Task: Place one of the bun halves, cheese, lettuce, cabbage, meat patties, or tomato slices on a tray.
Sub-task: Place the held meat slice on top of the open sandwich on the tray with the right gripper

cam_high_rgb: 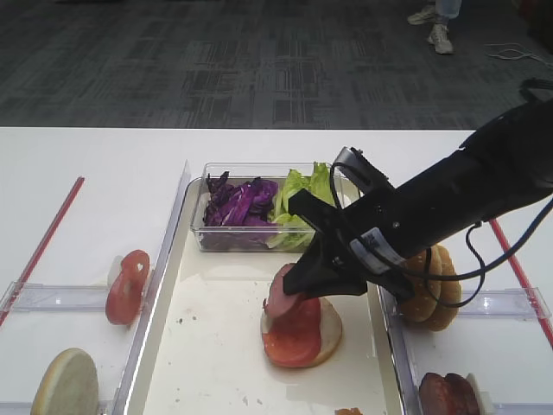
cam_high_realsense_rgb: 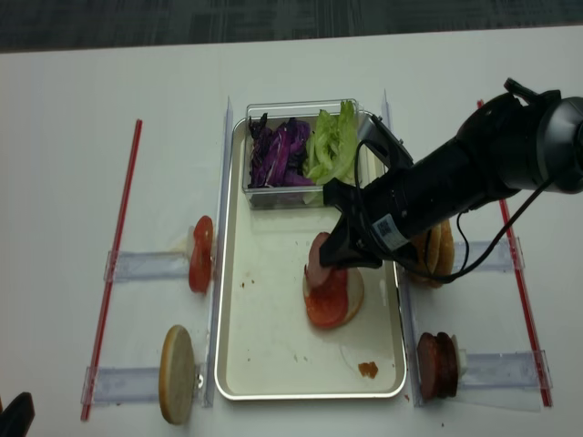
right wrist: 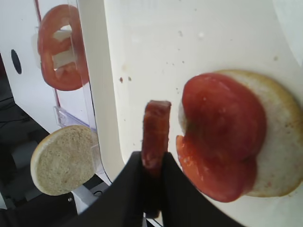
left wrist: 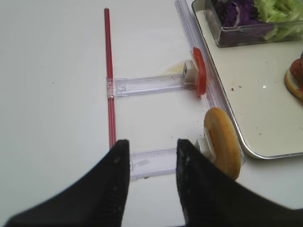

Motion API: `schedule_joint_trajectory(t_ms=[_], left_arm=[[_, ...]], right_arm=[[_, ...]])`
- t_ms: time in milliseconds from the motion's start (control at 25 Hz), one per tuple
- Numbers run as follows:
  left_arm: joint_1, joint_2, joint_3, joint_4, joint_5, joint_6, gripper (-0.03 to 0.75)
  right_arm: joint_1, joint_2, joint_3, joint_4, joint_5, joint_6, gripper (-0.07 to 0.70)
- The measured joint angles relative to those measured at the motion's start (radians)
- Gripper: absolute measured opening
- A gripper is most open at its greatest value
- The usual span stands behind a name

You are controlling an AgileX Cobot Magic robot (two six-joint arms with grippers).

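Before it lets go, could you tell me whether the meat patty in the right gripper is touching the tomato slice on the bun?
Cannot tell. The right wrist view shows pale tray between meat patty and tomato slice, but both overhead views show them overlapping.

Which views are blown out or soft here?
Right wrist: the tray floor is washed out near white, and the right gripper is a soft black mass around the meat patty. Left wrist: the left gripper is blurred, the table bright. Both overhead views: fairly even light, slightly soft.
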Motion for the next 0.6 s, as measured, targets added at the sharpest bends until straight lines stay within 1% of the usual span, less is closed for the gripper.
schedule_joint_trajectory(t_ms=[280,600], left_arm=[[0.0,0.0,0.0,0.0,0.0,0.0,0.234],[0.0,0.0,0.0,0.0,0.0,0.0,0.234]], right_arm=[[0.0,0.061,-0.002,-0.001,0.016,-0.004,0.099],[-0.001,0.067,-0.002,-0.001,0.023,-0.007,0.099]])
